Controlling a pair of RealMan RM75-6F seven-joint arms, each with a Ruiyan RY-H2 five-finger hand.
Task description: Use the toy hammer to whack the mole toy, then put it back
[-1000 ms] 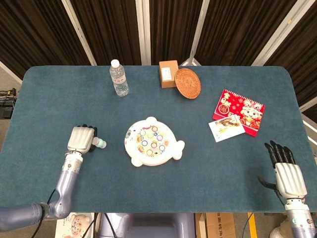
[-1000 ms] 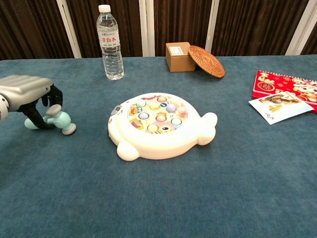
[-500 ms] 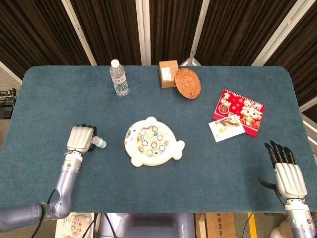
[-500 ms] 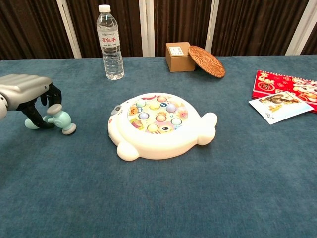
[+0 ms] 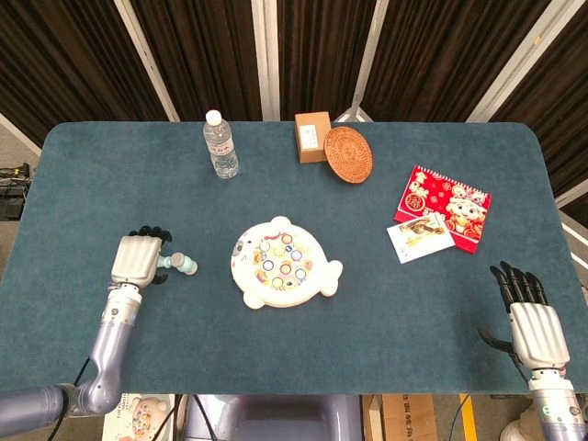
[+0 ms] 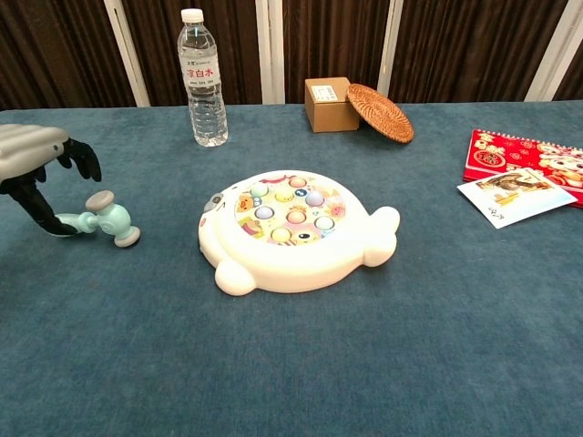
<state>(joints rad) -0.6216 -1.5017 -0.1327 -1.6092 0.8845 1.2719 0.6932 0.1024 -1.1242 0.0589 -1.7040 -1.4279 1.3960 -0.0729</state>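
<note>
Centrally on the blue table (image 5: pixel 92 175) sits the mole toy (image 5: pixel 283 265), a white, rounded board with coloured buttons on its top, and everything else is placed from it. Off to its left lies the toy hammer (image 6: pixel 102 221), a pale mint piece with grey striking faces, resting on the cloth with its head toward the mole toy and its handle pointing away. The left hand (image 5: pixel 136 259) hangs over the handle end, further from the mole toy than the hammer head; in the chest view its dark fingers (image 6: pixel 36 200) curl down with a gap between them, one fingertip at or beside the handle tip, and nothing is held. The right hand (image 5: pixel 530 322) lies well to the right of the mole toy, near the table's front edge, palm down with fingers straight and spread, holding nothing. Behind the mole toy and a little left stands a water bottle (image 6: pixel 204 78), upright. Behind it and slightly right is a small cardboard box (image 5: pixel 311 136) with a round woven coaster (image 5: pixel 348 153) leaning against its side. To the right of the mole toy lies a red booklet (image 5: pixel 445 207) with a white card (image 5: pixel 420 239) overlapping its nearer corner.
</note>
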